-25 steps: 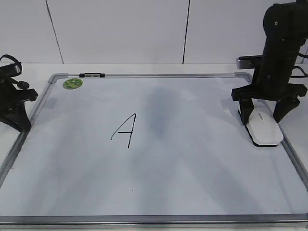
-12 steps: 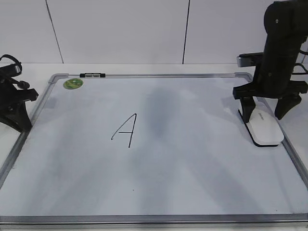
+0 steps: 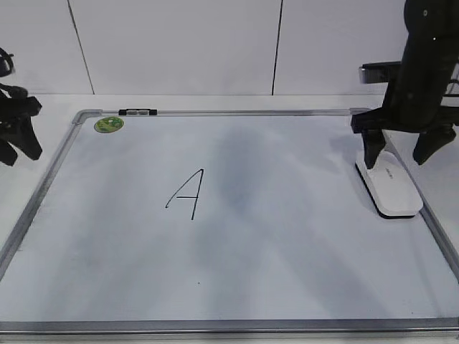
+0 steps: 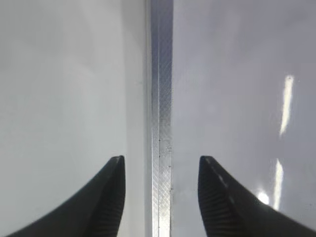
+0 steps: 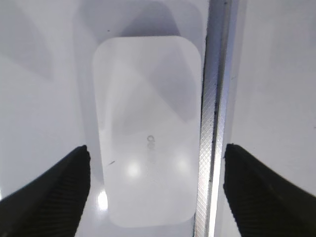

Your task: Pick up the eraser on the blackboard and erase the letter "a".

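Note:
The white eraser (image 3: 393,188) lies on the blackboard (image 3: 287,251), a white board, against its right frame. My right gripper (image 3: 398,161) hangs open just above the eraser's far end, touching nothing. In the right wrist view the eraser (image 5: 148,128) lies below my open gripper (image 5: 155,153), one finger left of it and one beyond the frame (image 5: 212,123). My left gripper (image 3: 20,154) is open and empty over the board's left frame (image 4: 161,123), the jaws (image 4: 160,163) straddling it. A tall capital "A" (image 3: 185,193) is drawn left of centre. No lowercase "a" shows.
A round green sticker (image 3: 108,124) sits at the board's far left corner, with a small black clip (image 3: 137,112) on the top frame beside it. The board fills most of the white table; a white wall stands behind.
My right gripper has risen off the eraser's level, still open; the eraser has not moved. My left gripper has lifted and drawn back to the left.

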`<state>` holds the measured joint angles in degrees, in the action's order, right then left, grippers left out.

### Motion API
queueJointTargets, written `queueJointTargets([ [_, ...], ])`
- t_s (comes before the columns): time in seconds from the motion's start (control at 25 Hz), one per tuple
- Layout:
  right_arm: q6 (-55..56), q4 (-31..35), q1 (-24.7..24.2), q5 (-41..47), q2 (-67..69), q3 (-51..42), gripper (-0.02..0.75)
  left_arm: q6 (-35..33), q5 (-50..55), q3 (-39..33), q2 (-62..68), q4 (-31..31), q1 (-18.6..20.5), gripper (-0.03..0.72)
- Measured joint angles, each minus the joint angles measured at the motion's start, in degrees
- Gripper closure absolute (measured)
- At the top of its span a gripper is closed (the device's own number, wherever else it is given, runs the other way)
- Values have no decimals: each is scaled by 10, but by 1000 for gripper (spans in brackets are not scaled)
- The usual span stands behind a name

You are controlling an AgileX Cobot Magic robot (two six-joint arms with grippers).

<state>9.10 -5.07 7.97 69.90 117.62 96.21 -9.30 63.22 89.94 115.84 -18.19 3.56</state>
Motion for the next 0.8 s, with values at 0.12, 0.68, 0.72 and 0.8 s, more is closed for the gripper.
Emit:
queueJointTargets([
  [0.12,0,0,0,0,-28,0,92,0,14,13,-22,1,1,326],
  [0.68,0,10,0,11,-253,0,172,0,62,19,-201,-96,1,363],
  [0.72,0,16,0,12,-273,0,173,1,65,19,-215,-101,1,370],
  [0.8,0,26,0,15,-309,0,174,1,72,19,-242,-106,1,379],
])
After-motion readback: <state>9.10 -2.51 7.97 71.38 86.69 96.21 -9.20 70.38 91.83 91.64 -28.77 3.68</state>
